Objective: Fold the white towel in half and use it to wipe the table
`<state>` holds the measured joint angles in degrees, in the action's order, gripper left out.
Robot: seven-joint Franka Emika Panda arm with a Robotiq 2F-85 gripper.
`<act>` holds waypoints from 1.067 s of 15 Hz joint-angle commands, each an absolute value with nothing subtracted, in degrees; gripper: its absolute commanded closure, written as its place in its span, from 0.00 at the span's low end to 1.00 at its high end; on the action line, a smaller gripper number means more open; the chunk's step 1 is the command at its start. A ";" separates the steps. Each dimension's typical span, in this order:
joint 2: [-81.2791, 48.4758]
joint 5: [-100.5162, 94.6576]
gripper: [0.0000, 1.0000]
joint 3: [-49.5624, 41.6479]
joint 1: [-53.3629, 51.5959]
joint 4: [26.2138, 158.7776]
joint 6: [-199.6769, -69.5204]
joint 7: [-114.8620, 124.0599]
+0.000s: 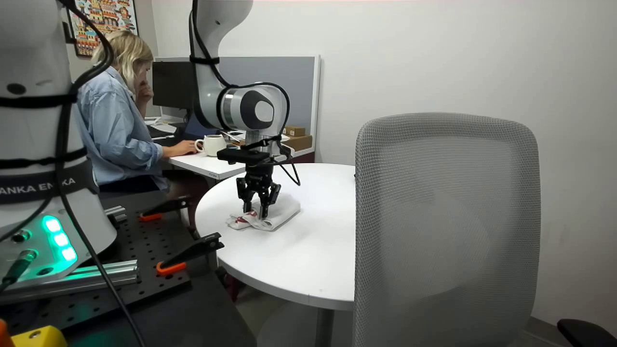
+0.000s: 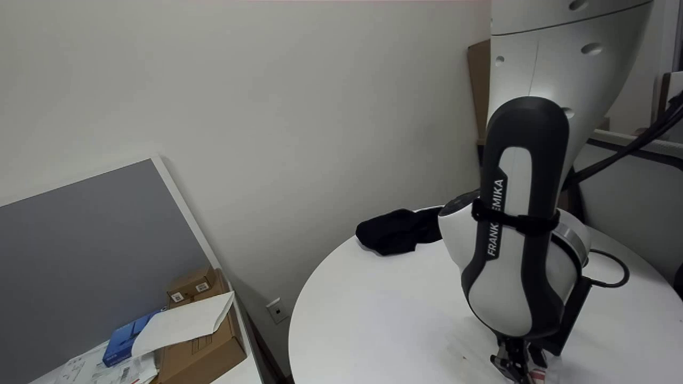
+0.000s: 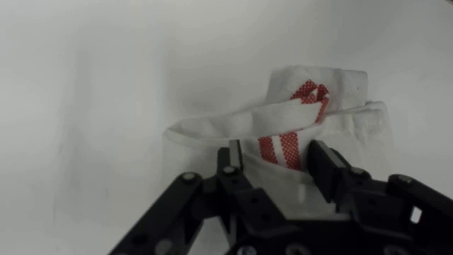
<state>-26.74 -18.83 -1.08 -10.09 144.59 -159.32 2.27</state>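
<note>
Jaws apart, I have the gripper (image 1: 256,213) straddling a fold of towel (image 1: 280,215) on the table (image 1: 313,250) near its rim, white top stretching inward, and a mug (image 1: 213,145), contents hidden, beside the table.

Round white table (image 1: 308,255) with towel (image 1: 280,215) and black cloth (image 2: 397,233).

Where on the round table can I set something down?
In an exterior view, the round table looks bare between the white towel and the mesh chair, which hides part of it. Bare top also shows between the dark fabric and the arm. It's crowded at the towel, under the gripper.
</note>
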 commanded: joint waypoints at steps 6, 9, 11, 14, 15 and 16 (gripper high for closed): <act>-33.42 -17.00 0.93 -3.84 -14.69 136.56 -161.64 10.14; -37.29 -14.35 0.90 -3.30 -13.42 131.43 -161.16 11.40; -38.71 -11.49 0.91 -2.75 -11.83 127.84 -160.30 10.75; -40.48 -7.98 0.91 -3.14 -9.35 123.09 -159.65 9.92; -40.75 -7.16 0.91 -3.71 -8.33 122.09 -159.70 9.94; -41.19 -6.42 0.91 -4.10 -7.35 121.26 -159.99 9.94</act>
<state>-35.84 -8.92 -3.15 -10.01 126.91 -159.21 10.40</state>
